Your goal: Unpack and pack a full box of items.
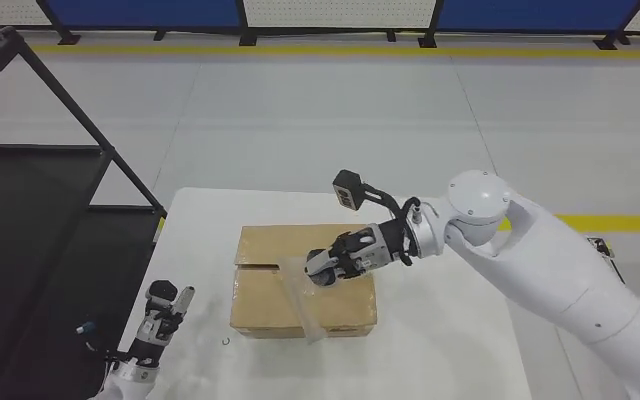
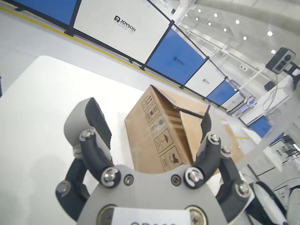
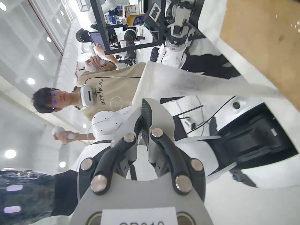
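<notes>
Box [image 1: 270, 300] is sitting mid-table [image 1: 430, 340] with its flaps lying down, so by my reading the unpacking is only just getting under way, and everything inside is waiting to come out and go back in. Right gripper [image 3: 144, 108] is holding its jaws together, seemingly pinching one end of the clear tape [image 3: 206, 83] whose other end is clinging to the lid. Left gripper [image 2: 150, 108] is hovering near the table's front corner, well apart from the cardboard, jaws spread and holding nothing.

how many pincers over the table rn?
2: left pincer open at near left corner of the table; right pincer above the box, shut on a clear strip.
</notes>
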